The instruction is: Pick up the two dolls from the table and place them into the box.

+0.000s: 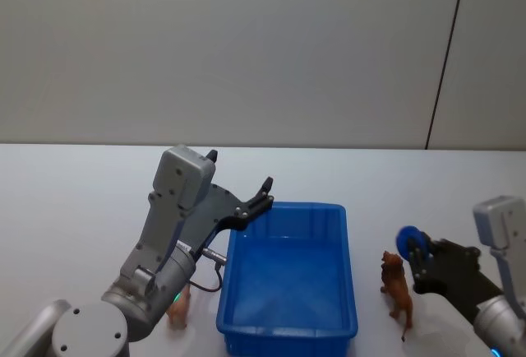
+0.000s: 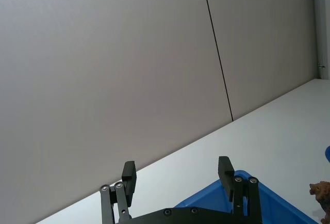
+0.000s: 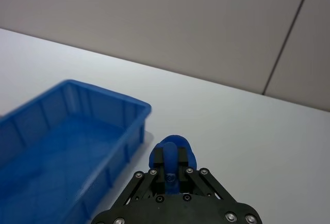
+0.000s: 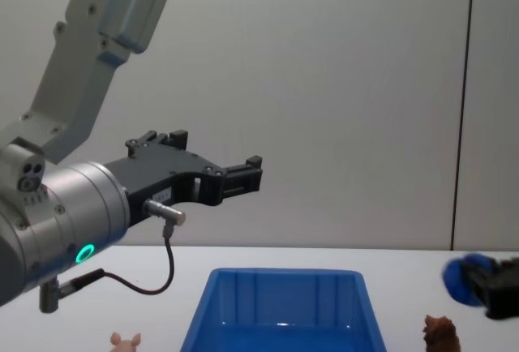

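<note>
Head view: note the blue plastic bin [image 1: 288, 338] empty on the white table [image 1: 74, 209]; count both placements as outstanding. Locate the shaggy brown doll [image 1: 397, 287] standing just right of the bin, the pink pig doll [image 1: 178, 308] just left, partly hidden behind the left arm [image 1: 156, 266]. Left wrist view: read the left gripper [image 2: 177, 168] as spread, holding nothing. Right wrist view: read the right gripper [image 3: 172, 157] as pinching a blue rounded object [image 3: 172, 142]; expect release before any grasp. Chest view: confirm left gripper [image 4: 209, 153] high above the bin.
</note>
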Controlling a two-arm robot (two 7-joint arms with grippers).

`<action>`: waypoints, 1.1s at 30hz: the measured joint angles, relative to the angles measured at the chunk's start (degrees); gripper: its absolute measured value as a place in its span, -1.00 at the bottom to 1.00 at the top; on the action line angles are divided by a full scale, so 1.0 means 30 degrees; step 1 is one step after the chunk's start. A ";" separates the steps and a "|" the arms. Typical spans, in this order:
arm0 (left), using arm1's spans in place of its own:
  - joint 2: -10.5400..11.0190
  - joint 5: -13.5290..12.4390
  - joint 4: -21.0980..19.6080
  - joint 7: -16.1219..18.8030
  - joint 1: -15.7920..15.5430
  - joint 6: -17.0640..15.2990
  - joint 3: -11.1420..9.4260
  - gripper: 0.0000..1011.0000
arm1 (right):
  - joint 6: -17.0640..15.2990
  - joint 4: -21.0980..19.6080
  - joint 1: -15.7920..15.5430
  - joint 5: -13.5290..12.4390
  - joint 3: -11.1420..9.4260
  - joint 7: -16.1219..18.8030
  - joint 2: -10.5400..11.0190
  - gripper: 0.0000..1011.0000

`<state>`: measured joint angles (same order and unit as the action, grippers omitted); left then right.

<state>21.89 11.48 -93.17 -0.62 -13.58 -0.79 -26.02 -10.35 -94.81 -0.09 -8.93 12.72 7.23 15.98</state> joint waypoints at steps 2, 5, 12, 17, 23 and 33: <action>0.0000 0.0001 0.0000 -0.0001 -0.0001 -0.0001 0.0001 0.98 | 0.0130 -0.0038 0.0202 -0.0040 0.0086 0.0470 -0.0126 -0.74; 0.0000 0.0000 -0.0001 0.0000 -0.0001 -0.0002 0.0001 0.98 | 0.0283 -0.0042 0.0489 -0.0105 0.0221 0.1170 -0.0329 -0.78; 0.0000 0.0001 -0.0001 0.0000 -0.0001 -0.0001 0.0001 0.98 | 0.0455 0.0380 0.1239 -0.0141 0.0588 0.2846 -0.0842 -0.84; 0.0000 0.0001 0.0000 0.0000 0.0000 -0.0001 0.0001 0.98 | 0.0478 0.1053 0.1794 -0.0080 0.0929 0.3951 -0.1291 -0.83; 0.0000 0.0001 0.0000 0.0000 -0.0001 -0.0001 0.0001 0.98 | 0.0480 0.2307 0.2613 0.0172 0.1377 0.5416 -0.1913 -0.64; 0.0000 0.0001 0.0000 0.0000 -0.0001 -0.0001 0.0000 0.98 | 0.0584 0.3898 0.3443 0.0533 0.1868 0.6035 -0.2601 -0.02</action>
<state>21.90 11.48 -93.17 -0.62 -13.59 -0.80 -26.02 -8.60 -83.12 10.24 -7.33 18.32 25.34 8.18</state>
